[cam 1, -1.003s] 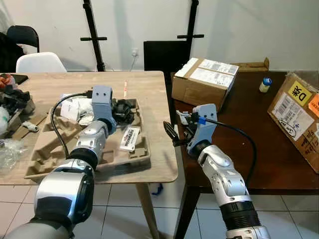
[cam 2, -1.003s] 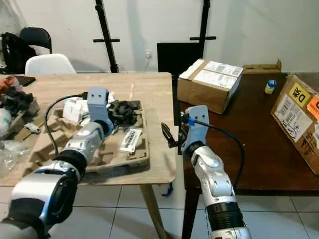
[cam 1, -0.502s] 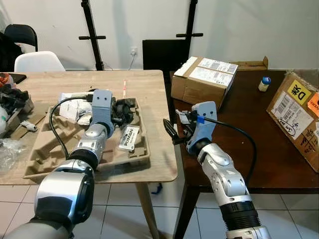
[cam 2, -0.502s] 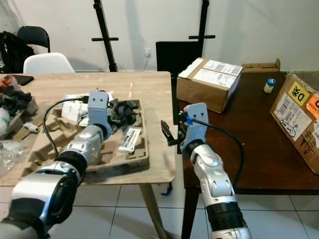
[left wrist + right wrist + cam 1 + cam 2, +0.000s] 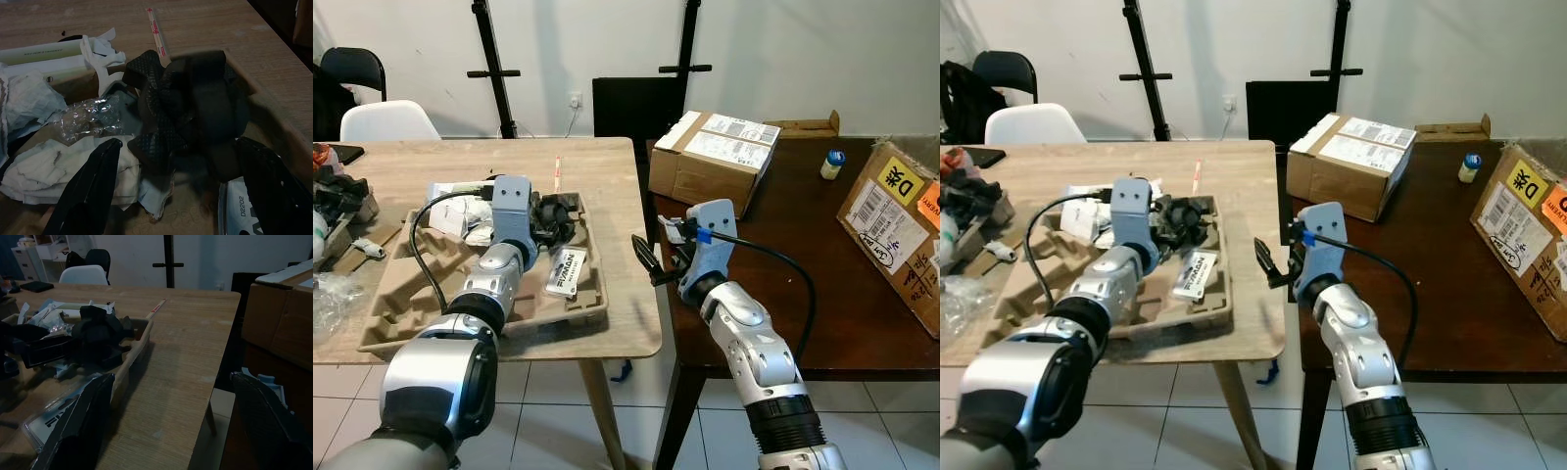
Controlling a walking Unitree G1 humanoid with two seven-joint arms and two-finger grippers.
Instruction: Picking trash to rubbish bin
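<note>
Black, crumpled and rubbery-looking, the wad of trash lay in the far corner of the moulded pulp tray on the light wooden surface, bedded among white paper scraps and a scrunch of clear plastic film. The left gripper hung just short of it with both fingers spread wide, one on either side of the wad and neither touching, holding nothing. That stance looked chosen to straddle the bulky lump so a short push forward would bring it between the fingers before closing. The arm reached across the tray from the near side, probably because the wad sat against the far wall.

A labelled white packet lay flat in the tray beside the left wrist, likely more rubbish to collect afterwards.

The right gripper hovered off the corner of the wooden surface, over the gap beside the dark surface, its fingers wide apart and empty, kept clear so as not to crowd the working arm. A cardboard box stood behind it. I could not see a rubbish bin from here.
</note>
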